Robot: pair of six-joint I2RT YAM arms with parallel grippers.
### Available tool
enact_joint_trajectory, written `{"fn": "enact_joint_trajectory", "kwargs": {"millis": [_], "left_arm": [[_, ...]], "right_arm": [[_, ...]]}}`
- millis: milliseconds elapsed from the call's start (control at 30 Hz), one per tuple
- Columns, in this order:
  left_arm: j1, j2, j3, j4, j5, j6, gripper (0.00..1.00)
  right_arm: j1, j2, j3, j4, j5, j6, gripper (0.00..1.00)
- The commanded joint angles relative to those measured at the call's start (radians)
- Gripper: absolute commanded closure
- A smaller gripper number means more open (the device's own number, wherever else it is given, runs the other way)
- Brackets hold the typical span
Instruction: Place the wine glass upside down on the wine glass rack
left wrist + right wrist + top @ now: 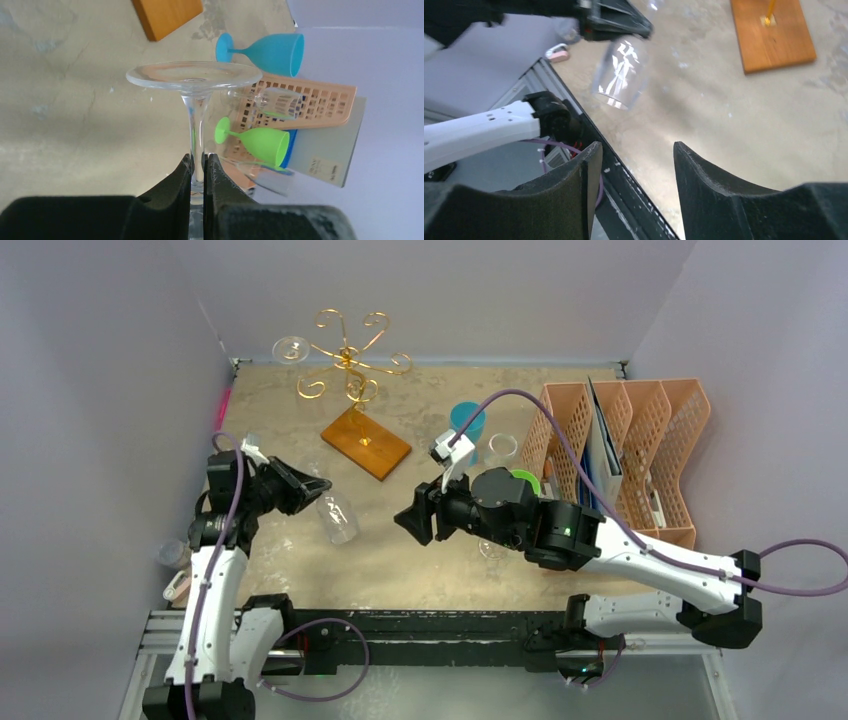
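Observation:
The clear wine glass (338, 518) is held off the table, bowl hanging down and to the right. My left gripper (312, 486) is shut on its stem (197, 125). In the left wrist view the gripper (198, 165) pinches the stem below the round foot (194, 76). The gold wire rack (345, 358) stands at the back on its wooden base (365, 440), apart from the glass. My right gripper (410, 522) is open and empty, to the right of the bowl. In the right wrist view, its gripper (636, 150) faces the bowl (621, 75).
Another clear glass (291, 348) hangs on the rack's left arm. A blue glass (467, 422), a clear glass (503, 448) and a green glass (525, 482) stand by the orange mesh organizer (625, 455) at the right. Small items (176, 570) lie at the left edge.

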Motion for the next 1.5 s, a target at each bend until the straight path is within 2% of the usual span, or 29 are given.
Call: {"fn": "enact_joint_trajectory", "kwargs": {"millis": [0,267,500,800,967,1033,1167,1333,1467], "left_arm": [[-0.006,-0.058,0.068,-0.056,0.006,0.289,1.0],[-0.006,-0.129,0.003,0.149,0.244,0.463,1.0],[-0.006,-0.19,0.019,0.138,0.321,0.573,1.0],[-0.006,-0.3,-0.029,0.413,0.458,0.635,1.0],[-0.006,-0.232,-0.021,0.541,0.496,0.652,1.0],[-0.006,-0.195,-0.019,0.664,0.54,0.63,1.0],[-0.006,-0.143,-0.049,0.94,0.511,0.594,1.0],[-0.006,-0.021,-0.048,1.107,0.508,0.611,1.0],[-0.006,0.071,-0.085,1.325,0.484,0.534,1.0]], "right_arm": [[-0.001,-0.01,0.074,-0.188,0.124,0.156,0.43],[-0.006,-0.04,0.044,-0.248,0.129,0.264,0.41],[-0.008,-0.104,-0.02,-0.249,0.106,0.324,0.4],[-0.009,-0.145,-0.046,-0.204,0.012,0.297,0.39],[-0.008,-0.156,-0.044,-0.198,-0.007,0.259,0.38],[-0.008,-0.164,-0.048,-0.19,-0.006,0.247,0.38],[-0.008,-0.173,-0.05,-0.182,0.017,0.232,0.37],[-0.008,-0.165,-0.025,-0.196,0.044,0.227,0.37],[-0.009,-0.158,-0.017,-0.181,0.102,0.214,0.37]]}}
